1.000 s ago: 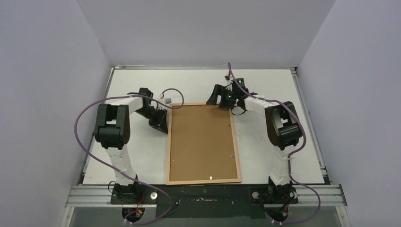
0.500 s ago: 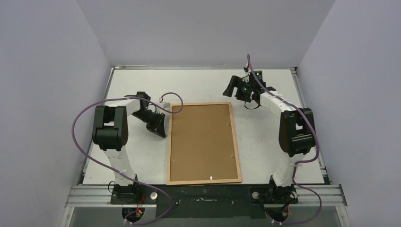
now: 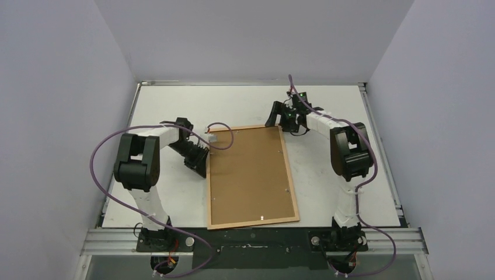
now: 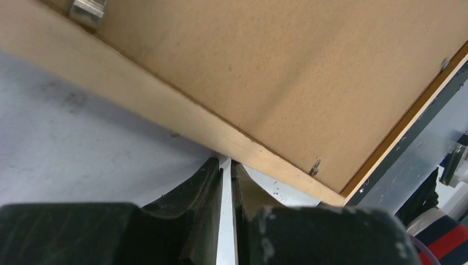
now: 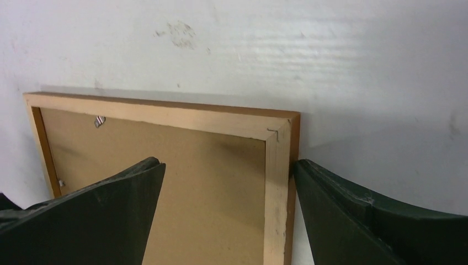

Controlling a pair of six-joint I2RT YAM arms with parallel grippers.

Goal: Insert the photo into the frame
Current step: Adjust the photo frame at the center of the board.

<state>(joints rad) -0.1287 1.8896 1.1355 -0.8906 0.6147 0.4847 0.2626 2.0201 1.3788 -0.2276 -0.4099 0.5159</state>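
The frame (image 3: 290, 175) lies face down on the white table, slightly askew, with a brown fibreboard backing sheet (image 3: 248, 175) filling it. The photo is hidden. My left gripper (image 3: 201, 158) is low at the frame's left rail (image 4: 138, 99). Its jaws (image 4: 226, 163) are almost together, with only a thin slit of table showing and nothing between them. My right gripper (image 3: 279, 119) is open astride the far right corner (image 5: 276, 182). One finger (image 5: 353, 215) touches the rail's outer side and the other hangs over the backing (image 5: 209, 182).
Small metal tabs (image 4: 315, 166) (image 5: 99, 120) sit along the backing's edges. The left arm's purple cable and white connector (image 3: 211, 140) loop over the frame's far left corner. A black metal rail (image 3: 257, 239) runs along the table's near edge, and walls close in on three sides.
The right gripper swung out to the far right, then came back to the frame's far right corner. The left gripper pressed against the left rail while narrowing. The frame turned slightly.
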